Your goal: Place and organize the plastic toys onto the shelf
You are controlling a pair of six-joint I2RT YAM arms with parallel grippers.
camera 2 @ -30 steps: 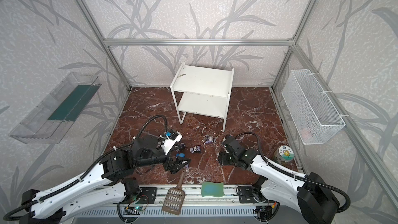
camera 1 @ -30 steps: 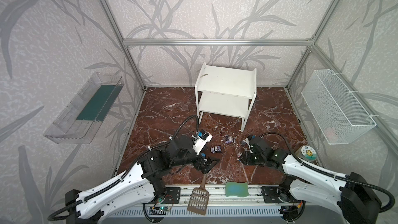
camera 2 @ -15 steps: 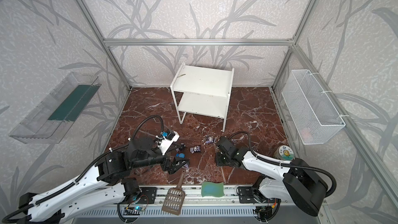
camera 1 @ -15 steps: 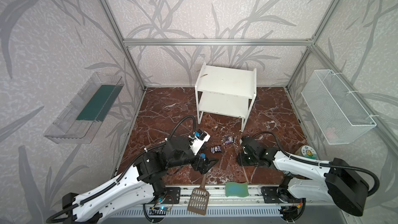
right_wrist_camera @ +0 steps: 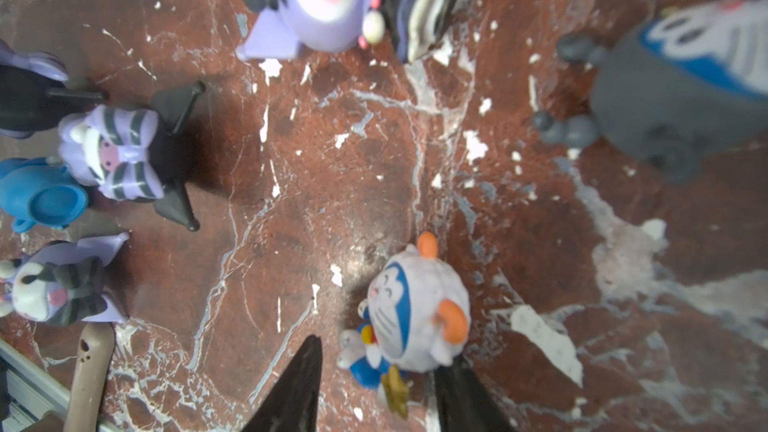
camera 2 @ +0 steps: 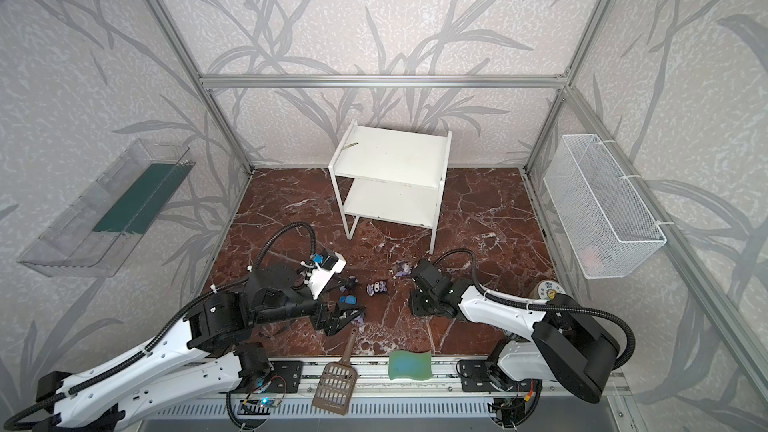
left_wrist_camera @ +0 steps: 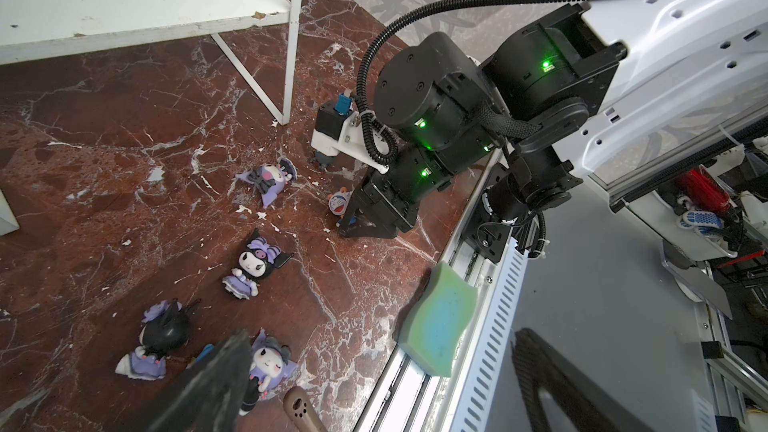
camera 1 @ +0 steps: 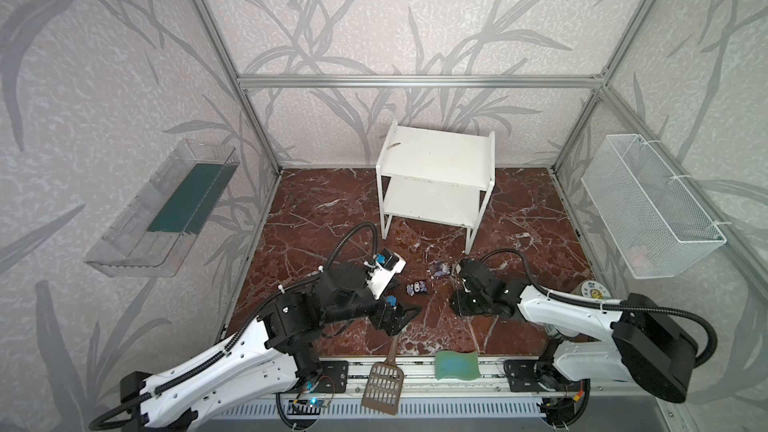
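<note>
Pick-up in hand: the right tool sits low over the desk, jaws part-open astride the white-headed toy, not yet clamped. The left tool gapes wide over the purple toys. Next likely calls for a pinch, a lift and a carry to the empty shelf, well beyond both tools.

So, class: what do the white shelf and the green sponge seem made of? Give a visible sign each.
Shelf: probably painted board, matte white, chipped along an edge. Sponge: soft foam, matte, porous-looking, wavy-cut.
</note>
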